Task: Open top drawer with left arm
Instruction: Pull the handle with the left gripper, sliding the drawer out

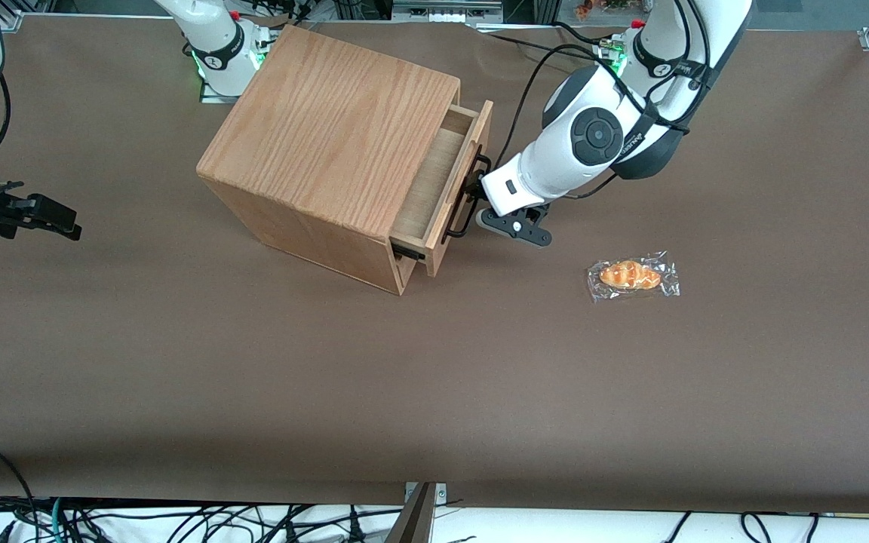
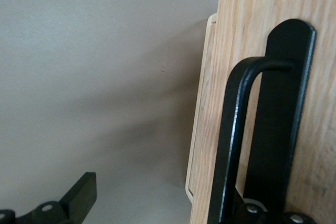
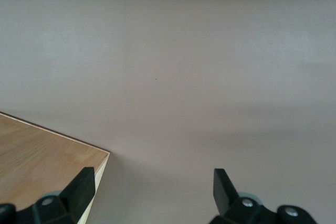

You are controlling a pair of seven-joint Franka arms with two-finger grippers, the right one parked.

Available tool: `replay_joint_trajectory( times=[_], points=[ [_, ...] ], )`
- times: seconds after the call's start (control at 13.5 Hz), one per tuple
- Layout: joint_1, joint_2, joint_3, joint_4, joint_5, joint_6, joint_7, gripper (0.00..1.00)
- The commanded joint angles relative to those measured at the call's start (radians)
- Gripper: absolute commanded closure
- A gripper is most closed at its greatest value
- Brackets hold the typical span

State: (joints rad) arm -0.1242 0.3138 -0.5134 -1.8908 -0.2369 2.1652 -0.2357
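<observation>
Top drawer: one, partly pulled out.
Gripper: at the black handle; open, not gripping.
Wrapped bread: one.

Oak-grain wooden box, glossy black metal handle, matt brown table cover, crinkly clear plastic wrapper, gripper at handle

The front view looks down from high above the table, taking in the box and the left arm, whose gripper is at the handle. The left wrist view sits very close to that handle and the drawer front, which both views share. The right wrist view looks down closely at bare table and a box corner
</observation>
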Motion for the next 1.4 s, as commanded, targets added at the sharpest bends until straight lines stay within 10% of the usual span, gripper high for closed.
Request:
replay_joint_trajectory(
  times=[0.0,1.33],
  points=[
    [0.018,-0.022,0.009,-0.004,0.044,-0.022,-0.028,0.0],
    [0.144,-0.035,0.021,0.003,0.042,-0.091,0.163,0.0]
  ],
)
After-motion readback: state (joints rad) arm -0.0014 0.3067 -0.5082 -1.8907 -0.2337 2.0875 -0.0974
